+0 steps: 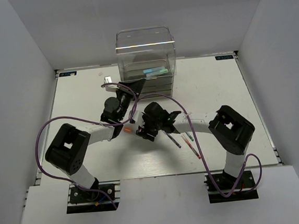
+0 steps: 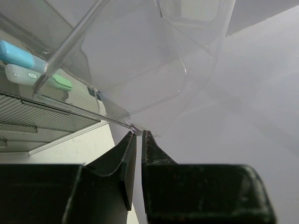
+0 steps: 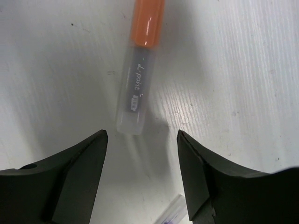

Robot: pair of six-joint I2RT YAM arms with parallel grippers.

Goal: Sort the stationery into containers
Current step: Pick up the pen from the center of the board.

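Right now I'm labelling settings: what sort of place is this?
Probably a robot test cell: plain white walls box in a white tabletop, two black-and-white arms bolted at its edge.

White table [image 1: 85, 96] between plain white walls [image 1: 23, 49]; small dark label [image 1: 224, 57] at far right corner

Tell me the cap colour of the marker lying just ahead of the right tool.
Orange cap on the marker; the right wrist view shows it best.
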